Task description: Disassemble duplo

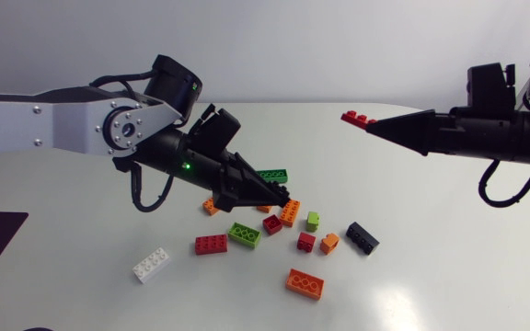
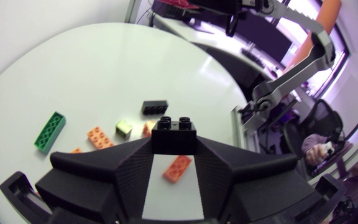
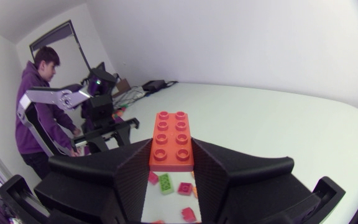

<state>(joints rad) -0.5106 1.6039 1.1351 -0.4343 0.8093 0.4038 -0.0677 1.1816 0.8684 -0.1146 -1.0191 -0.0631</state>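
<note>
Duplo bricks: two in the grippers, the rest loose on the table (image 1: 431, 276).

At the left gripper (image 1: 283, 196): fingers clamped from both sides on a black brick (image 2: 174, 133), studs up, held high over the loose pile.

At the right gripper (image 1: 368, 121): fingers clamped on a red brick (image 3: 172, 142) with eight studs. It is held higher, near the table's far edge and well apart from the left gripper.

Loose on the table, under and around the left gripper: green brick (image 1: 271, 175), white brick (image 1: 152, 265), second black brick (image 1: 362, 237), orange brick (image 1: 304, 283), plus smaller red, orange and lime pieces among them.

Step, as I judge it: this pair looks pulled apart, one piece per arm. The next move calls for lowering each brick to bare table and letting go, the left one clear of the pieces beneath it.

Hard to make out: the black brick's lower half is hidden between the fingers, so I cannot tell whether anything clings underneath. From overhead it barely shows at the fingertips. The red brick's underside is likewise hidden.
</note>
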